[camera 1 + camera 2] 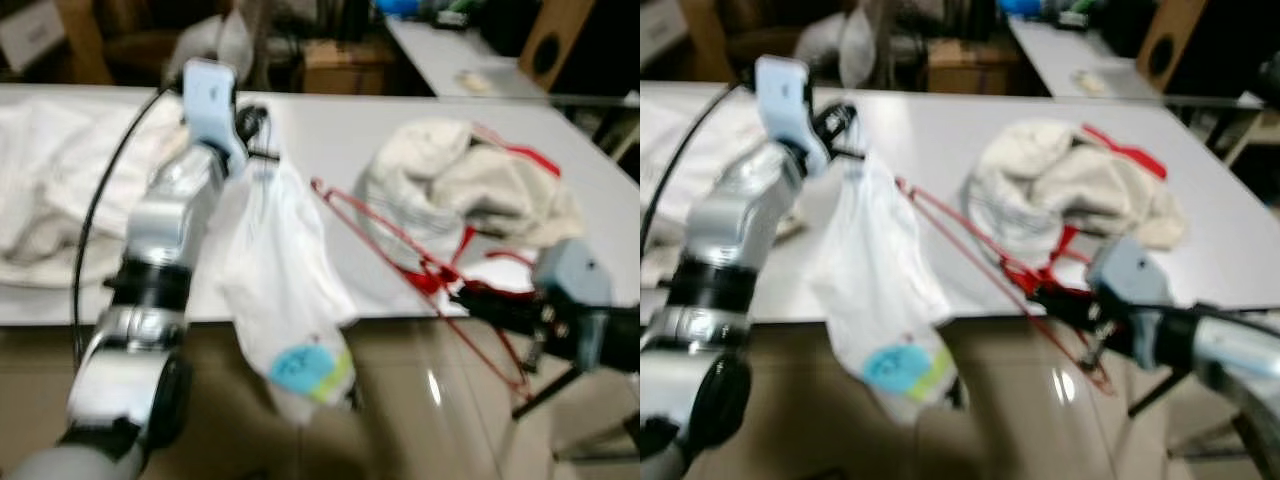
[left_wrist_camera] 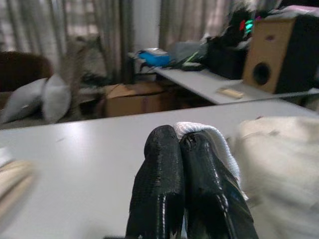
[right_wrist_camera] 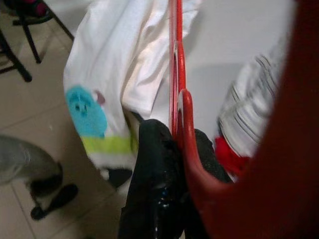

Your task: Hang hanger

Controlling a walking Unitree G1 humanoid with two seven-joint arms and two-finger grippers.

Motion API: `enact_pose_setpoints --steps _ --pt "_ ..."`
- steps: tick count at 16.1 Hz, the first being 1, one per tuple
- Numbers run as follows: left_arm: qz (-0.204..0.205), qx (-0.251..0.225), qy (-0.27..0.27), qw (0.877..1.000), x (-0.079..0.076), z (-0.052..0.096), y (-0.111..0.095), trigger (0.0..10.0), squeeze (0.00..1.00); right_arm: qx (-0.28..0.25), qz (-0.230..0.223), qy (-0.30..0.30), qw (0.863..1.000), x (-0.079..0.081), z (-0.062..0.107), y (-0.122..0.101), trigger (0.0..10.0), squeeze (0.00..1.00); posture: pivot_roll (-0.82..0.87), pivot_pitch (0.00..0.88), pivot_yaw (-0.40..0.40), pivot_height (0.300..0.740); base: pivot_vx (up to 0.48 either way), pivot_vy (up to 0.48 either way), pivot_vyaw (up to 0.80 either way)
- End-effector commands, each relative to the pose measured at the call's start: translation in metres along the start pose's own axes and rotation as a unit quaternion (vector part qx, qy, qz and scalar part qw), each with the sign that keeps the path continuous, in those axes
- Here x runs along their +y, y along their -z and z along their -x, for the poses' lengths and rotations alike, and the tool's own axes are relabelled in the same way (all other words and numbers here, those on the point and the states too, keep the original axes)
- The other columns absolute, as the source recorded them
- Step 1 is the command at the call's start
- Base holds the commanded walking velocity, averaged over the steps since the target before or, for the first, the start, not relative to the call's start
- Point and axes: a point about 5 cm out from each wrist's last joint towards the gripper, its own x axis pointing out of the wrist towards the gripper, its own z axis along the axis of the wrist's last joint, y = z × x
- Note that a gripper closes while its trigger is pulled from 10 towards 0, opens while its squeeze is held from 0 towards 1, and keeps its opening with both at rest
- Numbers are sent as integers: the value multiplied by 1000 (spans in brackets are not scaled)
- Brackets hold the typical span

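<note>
At the lower right of the head views, nearest the camera, the right gripper [image 1: 470,293] is clenched on the neck of a red wire hanger [image 1: 420,262], whose frame slants from the desk's front edge up toward the middle of the picture; the right wrist view shows the black fingers [image 3: 154,174] pressed against its red hook. In the lower middle, a white garment [image 1: 280,290] with a blue and green print hangs over the front edge of the grey desk [image 1: 330,130], its top pinched in the closed left gripper [image 1: 255,125] at upper left. Farther back, right of centre, a cream towel pile [image 1: 460,190] lies on the desk.
</note>
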Motion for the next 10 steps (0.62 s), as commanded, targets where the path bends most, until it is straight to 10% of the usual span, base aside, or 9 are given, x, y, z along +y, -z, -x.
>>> enact_pose_setpoints --steps 1,10 --pt "-12 -17 20 1000 -8 -8 -12 10000 0 10 -2 -19 1000 0 9 0 10000 0 -35 0 -13 740 319 0 0" --pt "14 -74 150 986 -55 -17 -43 10000 0 31 40 0 999 -7 -22 0 10000 0 -52 0 6 740 321 0 0"
